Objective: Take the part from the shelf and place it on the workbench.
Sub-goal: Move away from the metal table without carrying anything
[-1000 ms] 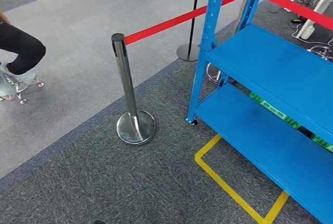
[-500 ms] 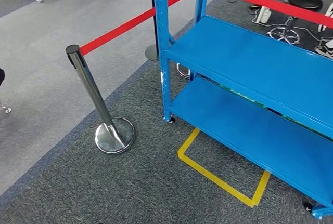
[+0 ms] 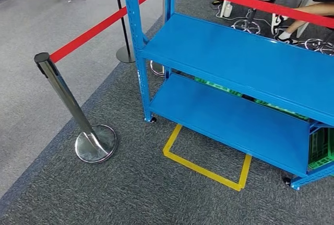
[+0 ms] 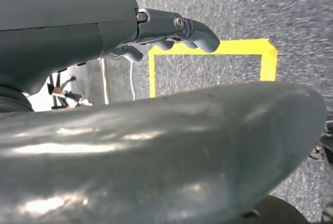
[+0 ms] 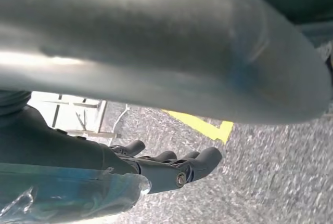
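A blue metal shelf [image 3: 236, 58] stands ahead in the head view, right of centre, on small wheels. Its middle board is bare, and so is its lower board [image 3: 236, 123]. In the left wrist view my left hand [image 4: 129, 31] hangs over grey carpet, its dark fingers [image 4: 196, 33] stretched out and apart from the thick thumb [image 4: 177, 146], holding nothing. My right hand [image 5: 117, 161] hangs the same way in the right wrist view, with its fingers [image 5: 196, 164] loosely extended and its thumb [image 5: 177, 52] wide of them, empty.
A chrome stanchion [image 3: 63, 97] with a round base stands front left, and a red belt [image 3: 98, 29] runs from it past the shelf. A yellow tape rectangle [image 3: 204, 170] marks the carpet before the shelf. Green crates [image 3: 321, 149] sit behind its right end. A seated person's legs [image 3: 311, 11] are at the far right.
The camera has swung to the right: the whole scene has slid left in the head view, bringing more of the shelf and the green crates into sight. Nothing itself has moved.
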### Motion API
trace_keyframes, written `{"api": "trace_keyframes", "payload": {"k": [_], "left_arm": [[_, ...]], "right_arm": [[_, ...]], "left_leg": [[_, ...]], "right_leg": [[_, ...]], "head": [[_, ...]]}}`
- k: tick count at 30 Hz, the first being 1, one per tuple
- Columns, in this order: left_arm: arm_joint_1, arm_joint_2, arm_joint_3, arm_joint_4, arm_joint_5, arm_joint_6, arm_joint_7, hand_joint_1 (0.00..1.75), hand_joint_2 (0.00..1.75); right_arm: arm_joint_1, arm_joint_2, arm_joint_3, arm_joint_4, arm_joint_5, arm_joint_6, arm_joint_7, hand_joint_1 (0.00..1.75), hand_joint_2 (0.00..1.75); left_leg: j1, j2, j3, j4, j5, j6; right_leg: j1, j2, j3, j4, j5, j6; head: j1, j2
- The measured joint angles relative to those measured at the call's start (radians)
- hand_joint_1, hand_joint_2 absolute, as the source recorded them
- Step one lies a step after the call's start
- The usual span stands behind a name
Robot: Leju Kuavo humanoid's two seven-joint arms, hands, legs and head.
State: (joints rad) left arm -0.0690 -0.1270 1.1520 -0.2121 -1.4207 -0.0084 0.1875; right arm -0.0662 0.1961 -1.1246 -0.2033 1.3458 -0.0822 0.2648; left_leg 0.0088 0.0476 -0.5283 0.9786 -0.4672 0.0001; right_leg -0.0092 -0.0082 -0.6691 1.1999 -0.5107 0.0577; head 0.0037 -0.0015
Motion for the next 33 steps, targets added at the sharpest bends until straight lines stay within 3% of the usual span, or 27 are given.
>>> {"api": "trace_keyframes", "payload": {"k": [2,3,4,6,7,9,11,12,13,14,15,17,19,21,23,25,27,28,29,31,33], "left_arm": [[-0.001,-0.001,-0.002,0.0,0.002,-0.001,0.0,0.0,0.0],[-0.002,-0.002,-0.003,0.0,0.002,-0.002,-0.001,0.0,0.0],[-0.003,-0.002,-0.003,0.0,0.003,-0.002,-0.002,0.0,0.0],[-0.005,-0.002,-0.003,0.0,0.003,-0.002,-0.005,0.0,0.0],[-0.006,-0.002,-0.004,0.0,0.003,-0.002,-0.006,0.0,0.0],[-0.006,-0.002,-0.004,0.0,0.003,-0.002,-0.009,0.0,0.0],[-0.005,-0.003,-0.004,0.0,0.003,-0.002,-0.01,0.0,0.0],[-0.004,-0.003,-0.004,0.0,0.003,-0.002,-0.01,0.0,0.0],[-0.003,-0.004,-0.004,0.0,0.003,-0.002,-0.01,0.0,0.0],[-0.002,-0.004,-0.004,0.0,0.003,-0.002,-0.01,0.0,0.0],[-0.002,-0.003,-0.004,0.0,0.003,-0.002,-0.01,0.0,0.0],[-0.002,-0.003,-0.004,0.0,0.003,-0.002,-0.012,0.0,0.0],[-0.004,-0.004,-0.004,0.0,0.003,-0.002,-0.017,0.0,0.0],[-0.006,-0.004,-0.005,0.0,0.003,-0.002,-0.025,0.0,0.0],[-0.006,-0.004,-0.005,0.0,0.004,-0.001,-0.032,0.0,0.0],[-0.003,-0.004,-0.005,0.0,0.006,0.001,-0.036,0.0,0.0],[0.002,-0.004,-0.005,0.0,0.013,0.012,-0.039,0.0,0.0],[0.002,-0.004,-0.004,0.0,0.02,0.023,-0.041,0.0,0.0],[0.001,-0.005,-0.002,0.0,0.029,0.036,-0.043,0.0,0.0],[-0.003,-0.008,0.003,0.0,0.047,0.06,-0.049,0.0,0.0],[-0.005,-0.012,0.009,0.0,0.055,0.072,-0.052,0.0,0.0]], "right_arm": [[-0.002,0.0,0.0,0.0,0.001,-0.002,0.0,0.0,0.0],[-0.004,0.0,0.0,0.0,0.001,-0.002,0.0,0.0,0.0],[-0.005,0.0,0.001,0.0,0.001,-0.003,-0.001,0.0,0.0],[-0.005,0.0,0.001,0.0,0.002,-0.004,-0.001,0.0,0.0],[-0.004,0.0,0.001,0.0,0.002,-0.005,-0.001,0.0,0.0],[-0.004,0.0,0.001,0.0,0.002,-0.006,0.0,0.0,0.0],[-0.005,0.0,0.001,0.0,0.002,-0.007,0.0,0.0,0.0],[-0.004,0.0,0.001,0.0,0.002,-0.007,0.0,0.0,0.0],[-0.003,0.0,0.001,0.0,0.002,-0.006,0.0,0.0,0.0],[-0.002,0.0,0.001,0.0,0.002,-0.006,0.0,0.0,0.0],[-0.002,0.001,0.001,0.0,0.002,-0.006,0.0,0.0,0.0],[-0.004,0.001,0.001,0.0,0.002,-0.005,0.0,0.0,0.0],[-0.005,0.001,0.001,0.0,0.002,-0.005,0.0,0.0,0.0],[0.0,0.001,0.001,0.0,0.002,-0.005,-0.001,0.0,0.0],[0.003,0.001,0.001,0.0,0.001,-0.004,-0.001,0.0,0.0],[-0.001,0.001,0.001,0.0,0.001,-0.004,-0.002,0.0,0.0],[-0.004,0.001,0.001,0.0,-0.001,-0.007,-0.003,0.0,0.0],[-0.003,0.001,0.001,0.0,-0.005,-0.018,-0.003,0.0,0.0],[-0.001,0.001,0.0,0.0,-0.012,-0.043,-0.004,0.0,0.0],[0.002,0.002,-0.002,0.0,-0.033,-0.11,-0.003,0.0,0.0],[0.0,0.004,-0.007,0.0,-0.051,-0.146,-0.002,0.0,0.0]], "left_leg": [[-0.006,0.014,0.008,0.002,-0.006,-0.009],[-0.009,0.02,0.011,0.003,-0.009,-0.015],[-0.011,0.026,0.013,0.003,-0.009,-0.02],[-0.008,0.037,0.016,0.001,-0.011,-0.03],[-0.006,0.029,0.013,0.01,-0.021,-0.036],[-0.004,-0.006,-0.02,0.086,-0.071,-0.047],[-0.003,-0.033,-0.088,0.226,-0.137,-0.05],[-0.002,-0.037,-0.116,0.278,-0.152,-0.051],[-0.002,-0.039,-0.128,0.296,-0.144,-0.05],[-0.001,-0.042,-0.121,0.274,-0.117,-0.049],[0.0,-0.052,-0.097,0.216,-0.076,-0.047],[0.007,-0.097,-0.038,0.078,-0.013,-0.043],[0.009,-0.128,-0.01,0.012,-0.002,-0.036],[0.007,-0.112,-0.007,0.006,-0.001,-0.022],[0.008,-0.088,-0.005,0.001,0.003,-0.006],[0.005,-0.059,-0.004,-0.001,0.003,0.004],[0.0,-0.028,-0.003,-0.001,0.001,0.007],[-0.001,-0.017,-0.002,-0.001,0.0,0.007],[-0.002,-0.009,-0.001,0.0,-0.001,0.007],[-0.002,-0.001,0.005,0.0,-0.004,0.002],[-0.006,0.004,0.009,0.003,-0.008,-0.006]], "right_leg": [[0.003,-0.034,0.073,-0.127,0.043,-0.008],[0.004,-0.043,0.091,-0.16,0.051,-0.013],[0.006,-0.044,0.094,-0.169,0.051,-0.02],[0.006,-0.023,0.092,-0.171,0.056,-0.034],[0.004,-0.013,0.091,-0.173,0.059,-0.041],[-0.001,0.007,0.09,-0.176,0.064,-0.052],[-0.002,0.029,0.085,-0.176,0.067,-0.057],[-0.002,0.042,0.084,-0.176,0.068,-0.057],[-0.002,0.056,0.083,-0.176,0.068,-0.057],[-0.002,0.07,0.083,-0.176,0.07,-0.055],[-0.003,0.085,0.084,-0.176,0.071,-0.053],[-0.003,0.112,0.081,-0.174,0.073,-0.045],[-0.002,0.134,0.073,-0.175,0.077,-0.031],[-0.005,0.147,0.065,-0.182,0.083,-0.017],[-0.004,0.104,0.049,-0.156,0.064,-0.008],[-0.002,0.04,0.001,-0.048,0.0,-0.003],[-0.002,0.019,-0.056,0.079,-0.058,0.001],[-0.002,0.016,-0.064,0.104,-0.062,0.002],[-0.002,0.015,-0.051,0.088,-0.047,0.002],[-0.002,0.007,0.025,-0.039,0.013,-0.003],[-0.001,-0.003,0.091,-0.153,0.048,-0.012]], "head": [[0.0,0.0],[-0.001,0.0],[-0.003,0.0],[-0.005,0.0],[-0.006,0.0],[-0.012,0.0],[-0.016,0.0],[-0.016,0.0],[-0.016,0.0],[-0.016,0.0],[-0.016,0.0],[-0.017,0.0],[-0.017,0.0],[-0.017,0.0],[-0.011,0.0],[-0.003,0.0],[-0.001,0.0],[-0.001,0.0],[-0.001,0.0],[0.0,0.0],[-0.001,0.0]]}}
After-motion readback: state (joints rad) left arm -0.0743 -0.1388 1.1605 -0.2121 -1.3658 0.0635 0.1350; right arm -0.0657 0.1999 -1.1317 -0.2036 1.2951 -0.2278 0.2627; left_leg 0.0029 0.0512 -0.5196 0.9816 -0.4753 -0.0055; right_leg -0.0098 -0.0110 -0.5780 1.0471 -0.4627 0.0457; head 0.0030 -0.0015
